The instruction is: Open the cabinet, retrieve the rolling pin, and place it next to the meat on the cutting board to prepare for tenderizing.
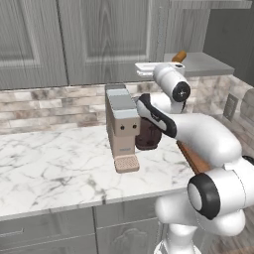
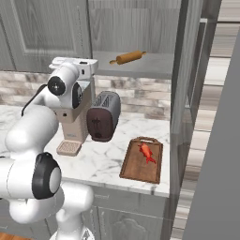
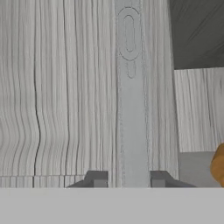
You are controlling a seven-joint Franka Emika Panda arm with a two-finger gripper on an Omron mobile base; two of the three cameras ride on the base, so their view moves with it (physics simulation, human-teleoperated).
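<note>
Orange-tan rolling pin [image 2: 128,57] lies on the cabinet [image 2: 140,28] shelf.

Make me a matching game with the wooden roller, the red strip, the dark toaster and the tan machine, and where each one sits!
Things:
1. orange-tan wooden rolling pin
2. thin bright-red meat strip
3. dark brown boxy toaster
4. tan boxy coffee machine

Places:
A. on the reddish-brown wooden cutting board
B. on the grey cabinet shelf
C. on the marble counter, left of the toaster
D. on the counter between machine and board

Pairs: 1-B, 2-A, 3-D, 4-C
</note>
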